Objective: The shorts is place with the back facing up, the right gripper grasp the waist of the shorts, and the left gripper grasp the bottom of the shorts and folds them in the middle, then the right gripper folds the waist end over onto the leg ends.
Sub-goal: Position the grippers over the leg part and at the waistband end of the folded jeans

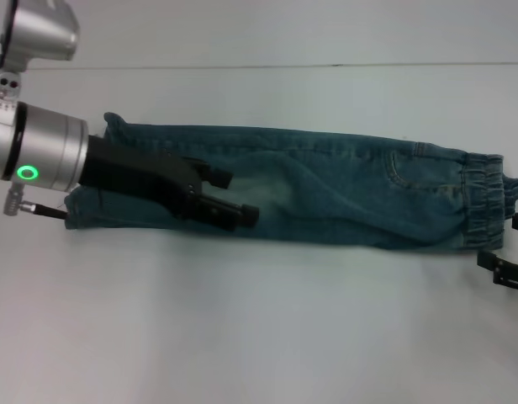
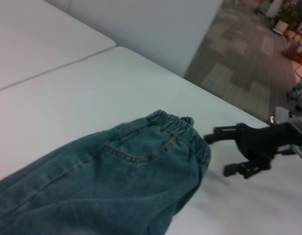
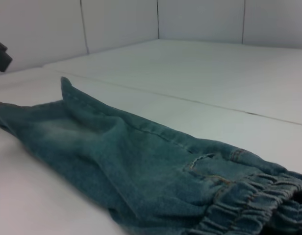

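- Lengthwise, the shorts (image 1: 326, 198) lie folded in a narrow strip on the white table (image 1: 259, 337).
- Left gripper (image 1: 234, 198): fingers spread, above the leg half.
- Right gripper (image 1: 504, 252): just beside the waist end (image 1: 486, 198), fingers spread.

We saw the left arm as a silver-white metal cylinder (image 1: 42, 150) with a black band around it and a small green lit ring on its side. Above that cylinder sat a rounded silver housing, with a pale bracket showing two dark screw holes between them. A thin metal stub with a black cable jutted out below the cylinder. From it extended the left gripper, a matte black two-fingered claw (image 1: 229, 196) with blocky square fingertips. The right gripper (image 2: 234, 152) was likewise a black angular claw, with a silver-grey wrist behind it.
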Controlling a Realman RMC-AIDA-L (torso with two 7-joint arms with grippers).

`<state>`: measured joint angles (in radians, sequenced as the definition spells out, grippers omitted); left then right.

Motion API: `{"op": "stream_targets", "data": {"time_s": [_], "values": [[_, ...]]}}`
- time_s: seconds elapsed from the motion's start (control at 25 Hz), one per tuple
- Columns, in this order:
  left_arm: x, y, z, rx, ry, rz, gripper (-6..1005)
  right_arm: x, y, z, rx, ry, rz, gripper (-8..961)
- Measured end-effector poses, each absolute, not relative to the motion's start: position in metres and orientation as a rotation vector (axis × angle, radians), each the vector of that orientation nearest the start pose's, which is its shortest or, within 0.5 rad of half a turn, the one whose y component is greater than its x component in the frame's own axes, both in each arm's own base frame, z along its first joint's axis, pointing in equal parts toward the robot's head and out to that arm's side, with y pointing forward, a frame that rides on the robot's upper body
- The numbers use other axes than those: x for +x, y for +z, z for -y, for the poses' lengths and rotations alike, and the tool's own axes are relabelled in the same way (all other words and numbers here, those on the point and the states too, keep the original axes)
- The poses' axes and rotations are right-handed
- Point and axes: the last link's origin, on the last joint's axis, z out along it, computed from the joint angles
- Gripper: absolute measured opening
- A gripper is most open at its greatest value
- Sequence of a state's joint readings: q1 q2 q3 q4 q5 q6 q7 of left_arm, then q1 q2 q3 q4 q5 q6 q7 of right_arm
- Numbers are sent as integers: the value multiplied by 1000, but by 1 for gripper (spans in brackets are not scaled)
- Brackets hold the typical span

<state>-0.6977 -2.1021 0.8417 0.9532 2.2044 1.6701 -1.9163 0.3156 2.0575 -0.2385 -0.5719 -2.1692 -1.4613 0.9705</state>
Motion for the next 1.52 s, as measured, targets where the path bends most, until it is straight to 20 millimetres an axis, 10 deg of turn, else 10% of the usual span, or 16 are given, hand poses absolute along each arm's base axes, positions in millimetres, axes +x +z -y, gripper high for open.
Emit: {"op": "stream_targets", "data": {"time_s": [0.64, 0.96, 1.52], "values": [[-181, 4, -367, -2910, -364, 783, 936, 374, 9, -281, -2458, 352, -597, 856], [-181, 1, -371, -2883, -371, 760, 937, 376, 16, -275, -2435, 374, -573, 382], [-185, -20, -368, -2884, -375, 706, 935, 373, 45, -267, -2391, 429, -520, 102]]}}
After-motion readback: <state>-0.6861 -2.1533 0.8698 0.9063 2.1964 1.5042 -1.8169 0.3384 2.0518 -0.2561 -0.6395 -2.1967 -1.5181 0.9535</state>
